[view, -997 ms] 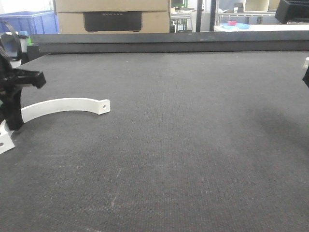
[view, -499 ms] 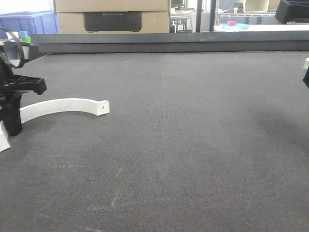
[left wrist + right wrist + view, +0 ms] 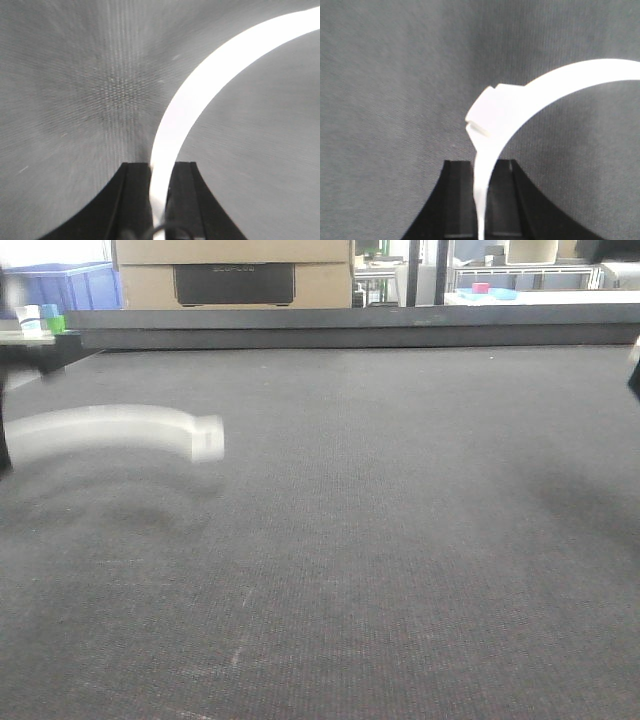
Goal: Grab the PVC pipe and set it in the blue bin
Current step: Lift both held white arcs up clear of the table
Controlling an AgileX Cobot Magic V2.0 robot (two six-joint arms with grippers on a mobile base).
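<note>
The PVC pipe (image 3: 110, 425), a white curved strap, hangs blurred above the dark mat at the left of the front view, its free end pointing right. In the left wrist view my left gripper (image 3: 160, 164) is shut on this PVC pipe (image 3: 200, 95), which arcs up and to the right. In the right wrist view my right gripper (image 3: 481, 162) is shut on another white curved strap (image 3: 545, 90) with a blocky end tab. The blue bin (image 3: 78, 285) stands beyond the table's far left corner. The front view shows almost nothing of either gripper.
A raised dark rail (image 3: 350, 325) runs along the table's far edge. Cardboard boxes (image 3: 232, 275) stand behind it, next to the bin. Small coloured items (image 3: 40, 318) sit at the far left corner. The dark mat (image 3: 380, 540) covers the table.
The pipe has lifted off the mat and now blurs in motion. The left gripper holding it has moved up and left, almost out of the front view.
</note>
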